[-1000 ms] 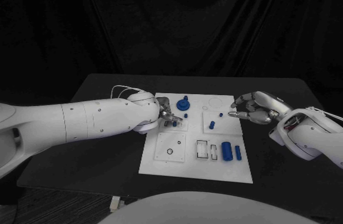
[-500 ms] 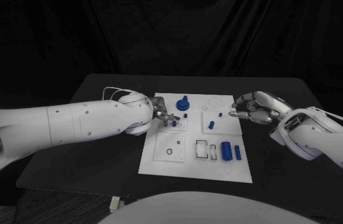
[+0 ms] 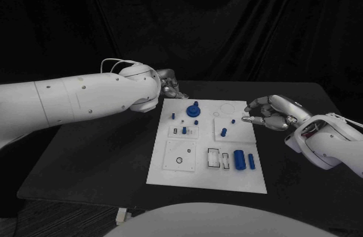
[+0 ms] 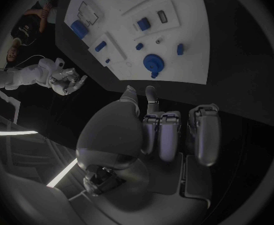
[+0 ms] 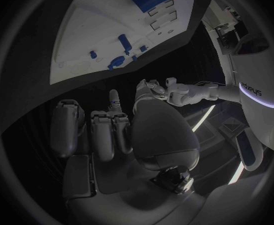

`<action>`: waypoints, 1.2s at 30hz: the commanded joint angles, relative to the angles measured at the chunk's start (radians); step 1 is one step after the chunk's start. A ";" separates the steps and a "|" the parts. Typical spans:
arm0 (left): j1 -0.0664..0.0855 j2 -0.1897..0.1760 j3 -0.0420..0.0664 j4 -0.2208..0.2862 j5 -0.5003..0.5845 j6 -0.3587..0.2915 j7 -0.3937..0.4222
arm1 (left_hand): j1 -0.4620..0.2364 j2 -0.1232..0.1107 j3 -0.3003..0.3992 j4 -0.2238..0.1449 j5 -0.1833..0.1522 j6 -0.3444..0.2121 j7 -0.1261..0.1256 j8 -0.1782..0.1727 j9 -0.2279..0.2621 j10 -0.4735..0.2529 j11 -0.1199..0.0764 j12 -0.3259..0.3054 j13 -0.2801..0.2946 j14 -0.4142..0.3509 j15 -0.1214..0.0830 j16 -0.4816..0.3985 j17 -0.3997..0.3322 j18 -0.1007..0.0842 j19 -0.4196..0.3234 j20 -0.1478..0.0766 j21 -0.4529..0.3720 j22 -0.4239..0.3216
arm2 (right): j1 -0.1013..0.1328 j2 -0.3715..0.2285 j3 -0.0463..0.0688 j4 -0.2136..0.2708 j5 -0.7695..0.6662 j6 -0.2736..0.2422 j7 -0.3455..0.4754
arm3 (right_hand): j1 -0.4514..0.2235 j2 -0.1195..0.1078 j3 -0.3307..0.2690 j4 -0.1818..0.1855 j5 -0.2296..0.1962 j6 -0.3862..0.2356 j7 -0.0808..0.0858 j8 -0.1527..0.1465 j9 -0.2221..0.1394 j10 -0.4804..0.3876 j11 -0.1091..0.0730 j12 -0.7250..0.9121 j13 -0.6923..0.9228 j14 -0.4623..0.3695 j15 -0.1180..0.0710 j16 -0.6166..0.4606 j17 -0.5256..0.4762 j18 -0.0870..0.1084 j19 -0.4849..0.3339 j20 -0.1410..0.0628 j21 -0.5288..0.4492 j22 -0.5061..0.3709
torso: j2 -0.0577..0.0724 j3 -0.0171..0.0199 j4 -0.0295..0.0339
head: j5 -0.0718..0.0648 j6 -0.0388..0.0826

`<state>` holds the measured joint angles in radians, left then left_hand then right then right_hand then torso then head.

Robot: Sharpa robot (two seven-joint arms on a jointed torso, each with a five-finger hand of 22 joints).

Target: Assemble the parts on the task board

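Two silver many-fingered hands hover off the white rectangular task board (image 3: pixel 168 169), which lies in the middle of the black surface (image 3: pixel 98 158). The left hand (image 3: pixel 171 85) hangs above the surface just beyond the board's far left corner; in the left wrist view its fingers (image 4: pixel 165 135) are curled in toward the palm with nothing between them. The right hand (image 3: pixel 270 114) sits just off the board's right edge, near the far end, fingers bent inward and close together, holding nothing as far as the right wrist view shows.

On the board, a round blue disc with a short stem (image 3: pixel 193 110) stands near the far edge. A small blue peg (image 3: pixel 172 115) sits to its left, and another small blue piece rests on the raised white square below it. A short blue upright pin (image 3: pixel 224 132) stands on the neighbouring square. Two blue cylinders (image 3: pixel 239 160) lie side by side toward the near right, next to dark-outlined rectangular slots (image 3: pixel 215 157).
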<state>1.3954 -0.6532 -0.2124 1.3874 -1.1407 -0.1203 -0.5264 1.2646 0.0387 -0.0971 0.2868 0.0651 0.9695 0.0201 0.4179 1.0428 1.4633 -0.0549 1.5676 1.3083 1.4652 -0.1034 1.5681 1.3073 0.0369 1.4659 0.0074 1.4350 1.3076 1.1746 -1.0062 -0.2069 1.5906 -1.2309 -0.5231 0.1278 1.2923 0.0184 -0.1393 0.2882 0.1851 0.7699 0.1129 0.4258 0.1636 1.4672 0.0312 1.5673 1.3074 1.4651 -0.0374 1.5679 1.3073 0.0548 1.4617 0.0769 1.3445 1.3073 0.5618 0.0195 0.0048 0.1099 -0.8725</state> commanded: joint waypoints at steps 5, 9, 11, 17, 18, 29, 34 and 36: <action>-0.012 0.087 0.000 -0.177 -0.013 0.168 0.073 | -0.043 -0.017 -0.007 0.005 -0.016 0.014 0.004 -0.007 -0.018 0.107 0.009 0.003 0.263 0.106 0.010 0.003 0.264 -0.009 0.059 0.009 0.013 0.227 | -0.002 -0.004 0.001 0.008 -0.002 -0.027 0.019 | -0.003 0.000 -0.006 0.000 0.006 0.008 0.002 0.000 -0.002 0.104 0.002 0.004 0.263 0.106 0.002 0.003 0.264 -0.007 0.027 -0.004 0.022 0.201 | 0.000 0.0009 -0.0011 | -0.003 0.000; -0.033 0.129 0.000 -0.266 -0.030 0.212 0.053 | -0.079 -0.020 -0.010 0.006 -0.017 0.020 0.003 -0.009 -0.025 0.107 0.009 0.003 0.263 0.106 0.009 0.003 0.264 -0.009 0.058 0.009 0.011 0.226 | -0.002 -0.002 0.001 0.008 -0.002 -0.021 0.016 | -0.003 0.000 -0.006 0.000 0.006 0.008 0.002 0.000 -0.002 0.104 0.002 0.004 0.263 0.106 0.002 0.003 0.264 -0.007 0.027 -0.004 0.022 0.201 | 0.003 0.0006 -0.0017 | -0.001 0.000; -0.042 0.144 0.000 -0.298 -0.034 0.227 0.046 | -0.089 -0.021 -0.008 0.006 -0.016 0.022 0.003 -0.011 -0.028 0.107 0.008 0.003 0.263 0.106 0.009 0.003 0.264 -0.009 0.058 0.009 0.011 0.226 | -0.002 -0.001 0.001 0.009 -0.002 -0.021 0.016 | -0.003 0.001 -0.006 0.000 0.007 0.009 0.001 0.000 -0.003 0.104 0.002 0.004 0.263 0.106 0.002 0.003 0.264 -0.007 0.027 -0.004 0.023 0.202 | 0.005 0.0001 -0.0011 | -0.004 0.000; -0.066 0.177 0.000 -0.365 -0.040 0.251 0.038 | -0.100 -0.025 -0.005 0.006 -0.016 0.027 0.002 -0.016 -0.035 0.107 0.008 0.003 0.263 0.106 0.009 0.003 0.264 -0.008 0.057 0.010 0.009 0.225 | -0.002 -0.002 0.001 0.012 -0.002 -0.019 0.015 | -0.002 0.002 -0.006 0.000 0.008 0.009 0.001 0.000 -0.003 0.104 0.002 0.004 0.263 0.106 0.002 0.003 0.264 -0.007 0.028 -0.004 0.024 0.202 | 0.007 -0.0012 -0.0002 | -0.009 0.000; -0.070 0.181 0.000 -0.373 -0.040 0.253 0.037 | -0.102 -0.026 -0.004 0.006 -0.016 0.028 0.002 -0.017 -0.036 0.107 0.008 0.003 0.263 0.106 0.009 0.003 0.264 -0.008 0.056 0.010 0.008 0.225 | -0.002 -0.002 0.001 0.011 -0.002 -0.018 0.014 | -0.002 0.002 -0.006 0.000 0.008 0.009 0.001 0.000 -0.003 0.104 0.002 0.004 0.263 0.106 0.002 0.003 0.264 -0.007 0.028 -0.004 0.024 0.202 | 0.007 -0.0013 -0.0004 | -0.007 0.000; -0.092 0.207 0.000 -0.427 -0.042 0.274 0.027 | -0.144 -0.052 0.013 0.007 -0.017 0.046 0.000 -0.033 -0.056 0.107 0.006 0.003 0.263 0.106 0.007 0.003 0.264 -0.007 0.055 0.008 0.007 0.224 | -0.002 0.000 0.001 0.012 -0.002 -0.015 0.010 | 0.000 0.004 -0.006 -0.001 0.015 0.009 0.002 -0.001 -0.004 0.104 0.002 0.004 0.263 0.106 0.002 0.003 0.264 -0.007 0.027 -0.004 0.022 0.201 | 0.001 -0.0007 0.0001 | -0.004 0.000; -0.096 0.208 0.000 -0.431 -0.042 0.285 0.023 | -0.171 -0.063 0.028 0.008 -0.017 0.064 -0.003 -0.045 -0.070 0.107 0.004 0.003 0.263 0.106 0.005 0.003 0.264 -0.007 0.053 0.007 0.005 0.224 | -0.002 0.001 0.001 0.012 -0.002 -0.013 0.009 | 0.001 0.004 -0.006 -0.002 0.017 0.009 0.002 -0.001 -0.004 0.104 0.002 0.004 0.263 0.106 0.002 0.003 0.264 -0.007 0.027 -0.004 0.022 0.201 | 0.001 -0.0005 0.0009 | -0.002 0.000; -0.097 0.209 0.000 -0.430 -0.042 0.288 0.023 | -0.186 -0.070 0.033 0.008 -0.017 0.070 -0.003 -0.050 -0.076 0.107 0.003 0.003 0.263 0.106 0.005 0.003 0.264 -0.007 0.053 0.006 0.004 0.223 | -0.002 0.001 0.001 0.011 -0.002 -0.012 0.008 | 0.002 0.005 -0.006 -0.002 0.020 0.009 0.002 -0.001 -0.004 0.104 0.002 0.004 0.263 0.106 0.002 0.003 0.264 -0.007 0.027 -0.004 0.021 0.201 | 0.001 0.0000 0.0002 | -0.002 0.000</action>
<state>1.3002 -0.4475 -0.2131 0.9566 -1.1786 0.1429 -0.5028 1.0863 -0.0309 -0.0703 0.2934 0.0532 1.0321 0.0151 0.3712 0.9688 1.4664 -0.0516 1.5673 1.3078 1.4687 -0.1000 1.5681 1.3081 0.0373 1.4658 0.0072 1.4426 1.3075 1.1745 -1.0049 -0.2069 1.6001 -1.2309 -0.5305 0.1404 1.2923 0.0184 -0.1392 0.2882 0.2036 0.7735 0.1166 0.4258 0.1609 1.4669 0.0309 1.5673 1.3073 1.4651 -0.0374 1.5679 1.3080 0.0547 1.4616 0.0769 1.3651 1.3078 0.5634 0.0188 0.0051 0.1080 -0.8725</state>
